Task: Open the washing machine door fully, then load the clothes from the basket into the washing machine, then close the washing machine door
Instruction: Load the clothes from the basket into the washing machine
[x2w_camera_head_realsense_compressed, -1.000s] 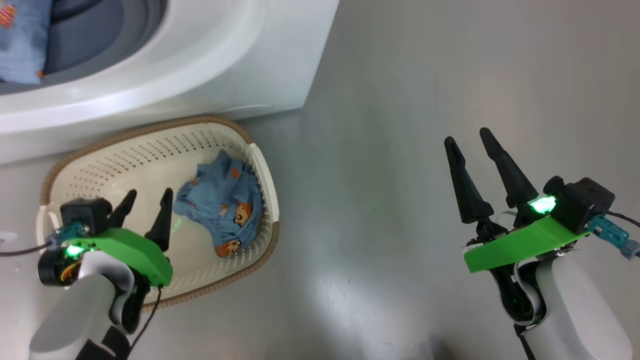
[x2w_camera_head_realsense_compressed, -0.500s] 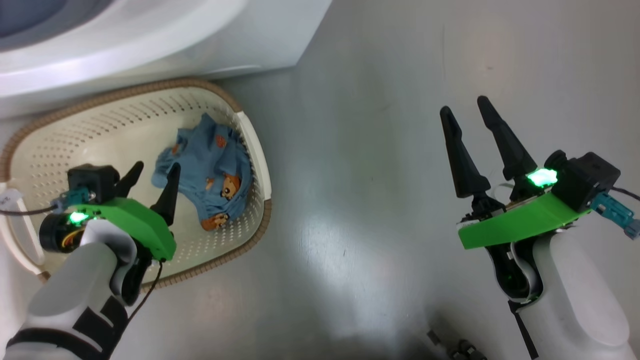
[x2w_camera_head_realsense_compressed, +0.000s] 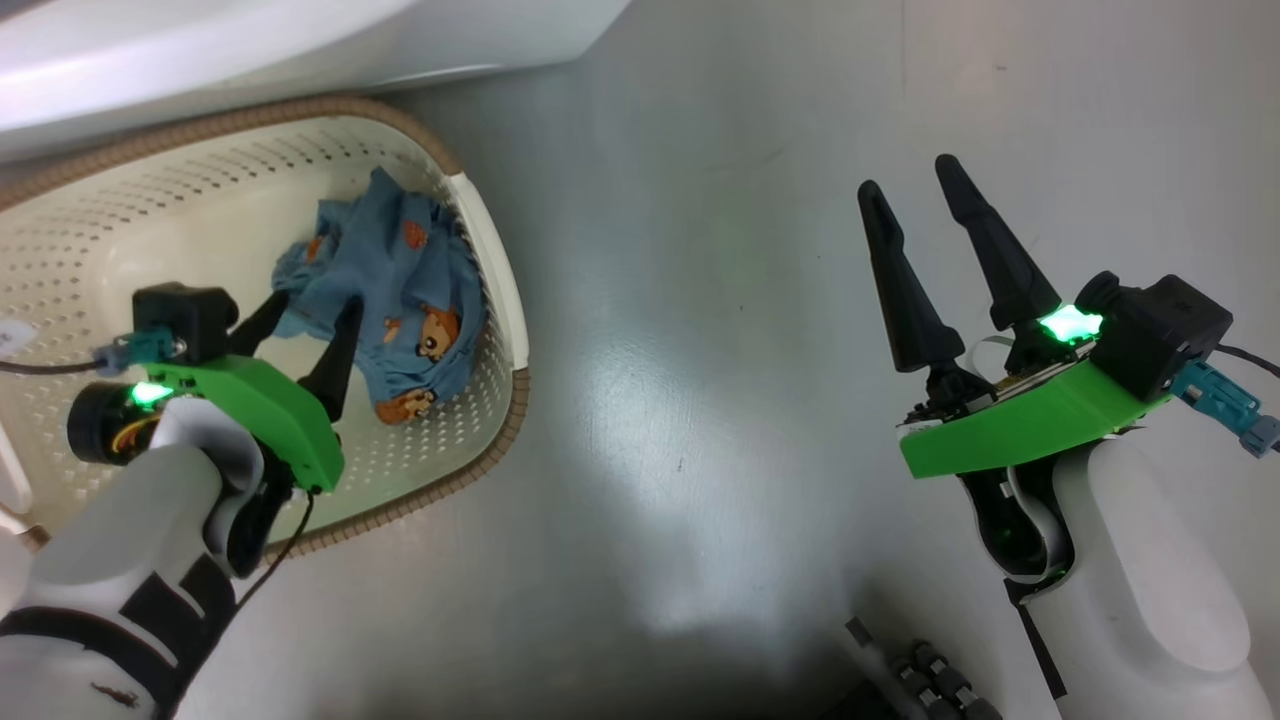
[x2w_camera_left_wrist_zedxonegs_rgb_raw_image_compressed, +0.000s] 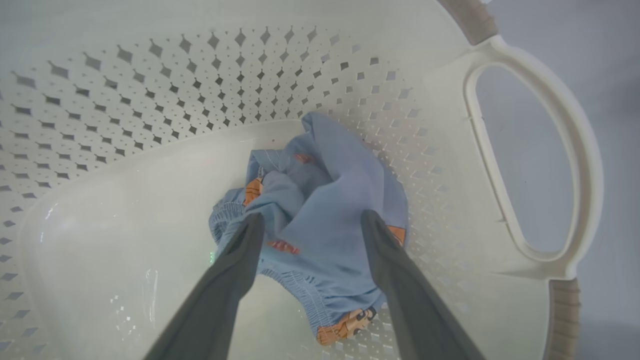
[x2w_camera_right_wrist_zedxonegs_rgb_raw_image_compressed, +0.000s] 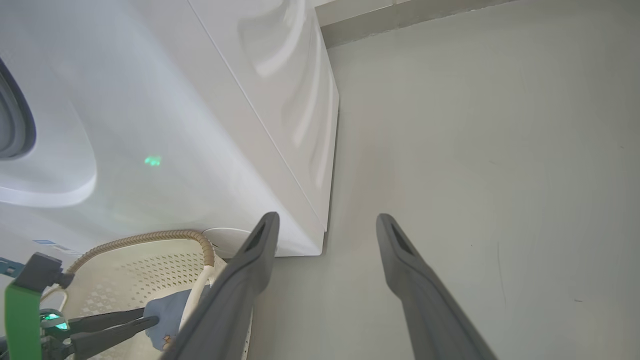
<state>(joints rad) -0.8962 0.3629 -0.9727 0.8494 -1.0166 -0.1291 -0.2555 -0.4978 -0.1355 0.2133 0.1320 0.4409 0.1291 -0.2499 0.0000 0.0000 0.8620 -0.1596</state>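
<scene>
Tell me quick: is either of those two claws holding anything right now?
Left gripper: jaws open, either side of the clothes in the basket, not gripping them.
Right gripper: jaws open, holding nothing.

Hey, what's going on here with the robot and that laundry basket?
The robot is reaching into the laundry basket. Its left end effector is down inside the basket, fingers open and spread over a crumpled blue garment, not closed on it. The right end effector hangs open and empty over the floor off to the side. The basket sits right in front of the white washing machine.
</scene>
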